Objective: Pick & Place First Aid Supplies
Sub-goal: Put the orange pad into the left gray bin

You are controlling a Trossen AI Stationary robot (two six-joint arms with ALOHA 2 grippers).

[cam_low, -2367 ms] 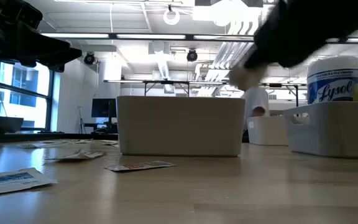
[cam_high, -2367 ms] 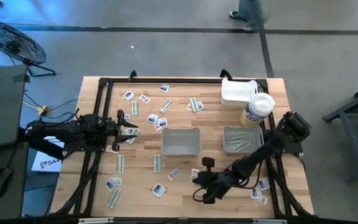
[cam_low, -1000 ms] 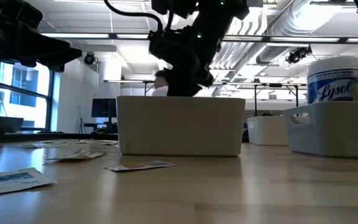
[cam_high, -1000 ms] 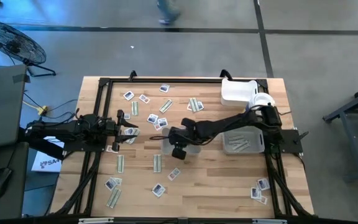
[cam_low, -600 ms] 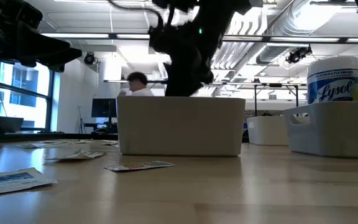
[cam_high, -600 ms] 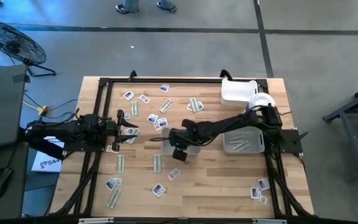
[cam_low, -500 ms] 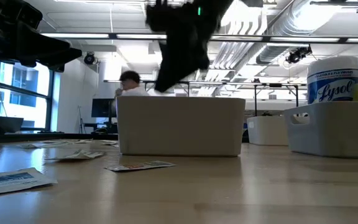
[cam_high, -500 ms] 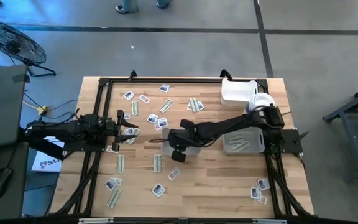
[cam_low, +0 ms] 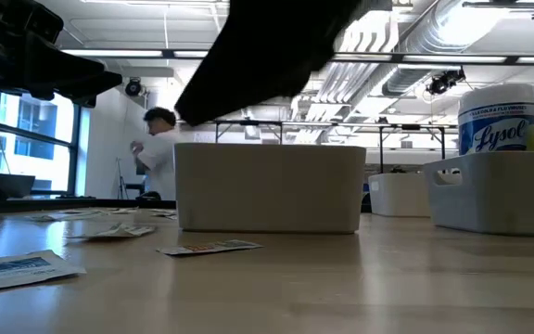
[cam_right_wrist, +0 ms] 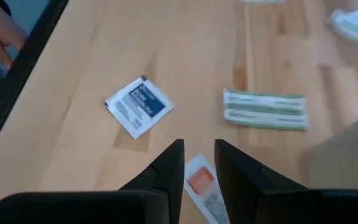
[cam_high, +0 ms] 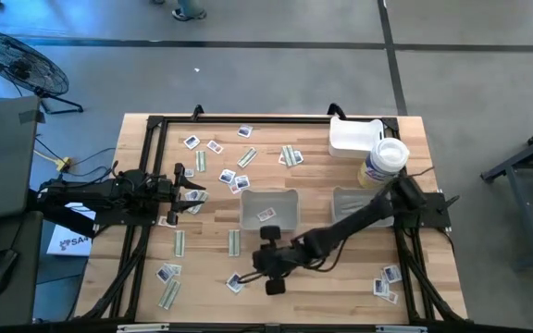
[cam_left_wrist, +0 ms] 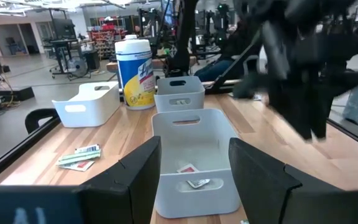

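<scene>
First aid supplies lie scattered on the wooden table: white square packets [cam_high: 214,146] and pale green strips [cam_high: 234,242]. My right gripper [cam_high: 259,263] hangs open over the table's near middle, tilted down, nothing between its fingers [cam_right_wrist: 199,163]. Under it lies an orange-printed packet [cam_right_wrist: 201,184]; farther off are a blue-printed packet [cam_right_wrist: 138,106] and a green strip [cam_right_wrist: 265,110]. The middle grey tray [cam_high: 287,218] holds a packet [cam_high: 266,215]. My left gripper [cam_high: 195,191] waits open at the table's left, pointing level at that tray [cam_left_wrist: 194,186].
A second grey tray [cam_high: 359,205] with strips stands right of the middle one. At the far right, a Lysol bottle [cam_high: 384,161] stands by a white bin [cam_high: 353,137]. Black frame rails [cam_high: 146,231] run along the table's sides. A person [cam_low: 160,153] moves in the room behind.
My right gripper has swung from over the middle tray toward the table's near edge and tipped more steeply downward. A white packet now shows in the tray where the gripper stood.
</scene>
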